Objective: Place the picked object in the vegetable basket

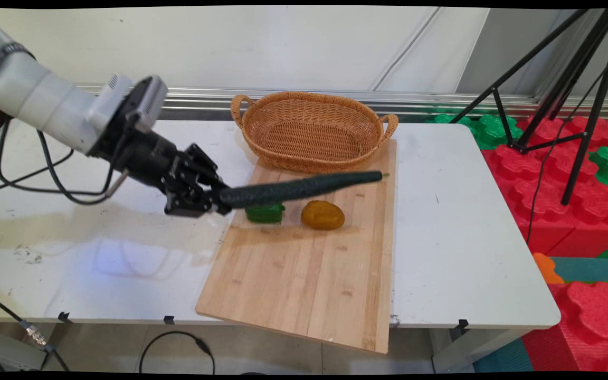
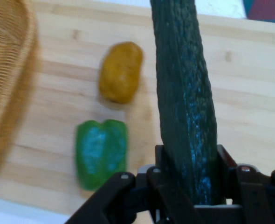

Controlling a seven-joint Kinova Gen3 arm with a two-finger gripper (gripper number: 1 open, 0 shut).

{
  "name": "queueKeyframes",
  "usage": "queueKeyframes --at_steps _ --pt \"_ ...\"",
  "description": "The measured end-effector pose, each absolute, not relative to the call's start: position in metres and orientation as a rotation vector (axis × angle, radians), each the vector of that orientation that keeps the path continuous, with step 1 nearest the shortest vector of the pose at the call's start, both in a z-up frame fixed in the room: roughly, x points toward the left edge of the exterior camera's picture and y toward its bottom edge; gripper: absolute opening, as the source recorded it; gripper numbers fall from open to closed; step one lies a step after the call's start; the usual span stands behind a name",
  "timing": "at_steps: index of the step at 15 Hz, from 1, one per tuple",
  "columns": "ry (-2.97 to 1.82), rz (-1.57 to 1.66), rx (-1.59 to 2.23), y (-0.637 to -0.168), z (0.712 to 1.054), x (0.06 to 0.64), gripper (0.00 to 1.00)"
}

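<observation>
My black gripper (image 1: 218,199) is shut on one end of a long dark green cucumber (image 1: 304,188), which sticks out to the right, raised above the wooden cutting board (image 1: 304,274). In the hand view the cucumber (image 2: 186,98) runs up from between the fingers (image 2: 227,163) of the gripper (image 2: 193,186). Under it on the board lie a green pepper (image 1: 265,213) (image 2: 101,151) and a brownish yellow potato (image 1: 322,215) (image 2: 120,71). The cucumber's far tip reaches close to the front of a wicker basket (image 1: 312,131) (image 2: 7,70).
The basket stands at the back of the board, half on the white table (image 1: 457,227). Black cables (image 1: 45,174) hang from the arm at the left. A black tripod (image 1: 573,100) and red and green foam blocks (image 1: 562,174) lie beyond the table's right edge.
</observation>
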State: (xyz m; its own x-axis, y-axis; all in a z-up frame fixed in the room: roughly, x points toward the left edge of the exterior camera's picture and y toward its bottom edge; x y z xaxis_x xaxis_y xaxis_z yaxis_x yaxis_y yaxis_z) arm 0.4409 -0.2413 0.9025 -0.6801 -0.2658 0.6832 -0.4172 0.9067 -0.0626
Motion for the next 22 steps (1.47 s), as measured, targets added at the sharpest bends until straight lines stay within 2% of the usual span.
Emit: queueKeyframes --at_steps 6,10,18,22 --pt "-2.331 0.445 0.49 -0.271 0.929 0.469 0.0" --pt "-2.332 0.526 0.489 -0.302 0.932 0.48 0.0" --pt "-2.351 0.613 0.535 -0.372 0.914 0.484 0.0" --pt "-2.375 0.594 0.552 -0.41 0.891 0.474 0.0"
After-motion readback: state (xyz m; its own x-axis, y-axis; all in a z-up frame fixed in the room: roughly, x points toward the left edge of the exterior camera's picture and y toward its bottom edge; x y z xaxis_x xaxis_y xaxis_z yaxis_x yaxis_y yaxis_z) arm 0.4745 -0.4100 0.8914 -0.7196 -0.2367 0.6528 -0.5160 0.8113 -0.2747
